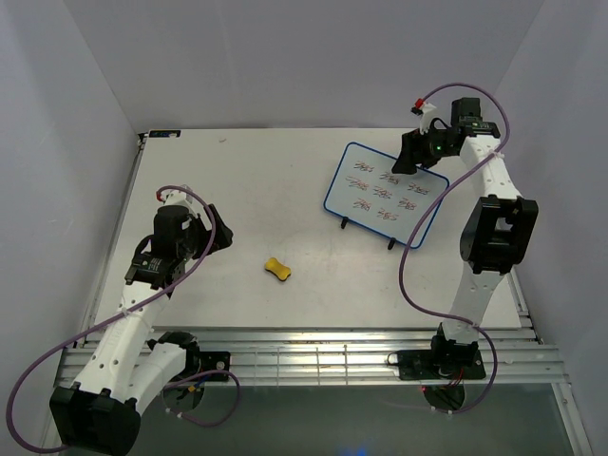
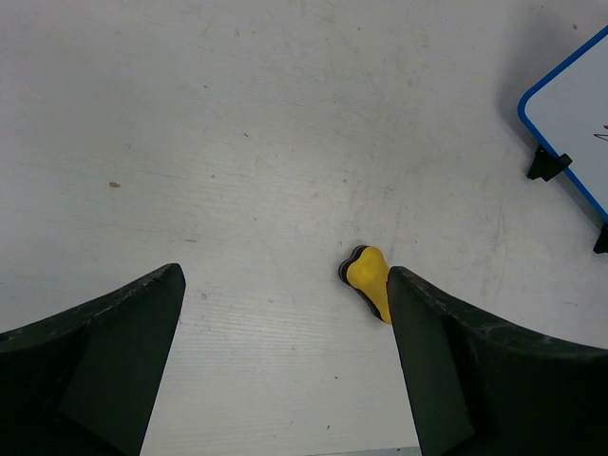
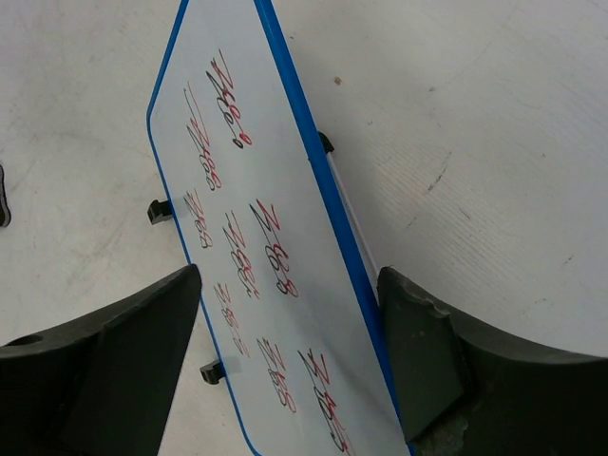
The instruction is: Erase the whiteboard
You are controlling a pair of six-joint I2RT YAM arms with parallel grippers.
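Top external shows the whiteboard (image 1: pixel 385 195) propped near the table's (image 1: pixel 275 180) far right corner, my right end effector (image 1: pixel 408 160) wide open at its far edge; a skewed grip could topple it.

A white table (image 1: pixel 285 180) is seen from above, closed in on three sides by plain, pale walls. A back wall (image 1: pixel 313 57) is set along the table's far edge, a left wall (image 1: pixel 57 142) along its left edge and a right wall (image 1: pixel 570 123) along its right edge. The walls are evenly lit and faintly tinted lilac, and only soft shadows are cast on the table. Along the table's near edge a band of slotted silver rails (image 1: pixel 313 356) is fixed. Beyond that band a dark strip (image 1: pixel 532 418) is visible, too dim to be identified. The tabletop is marked by faint grey scuffs (image 3: pixel 439 176) and a small brown speck (image 2: pixel 114 184).
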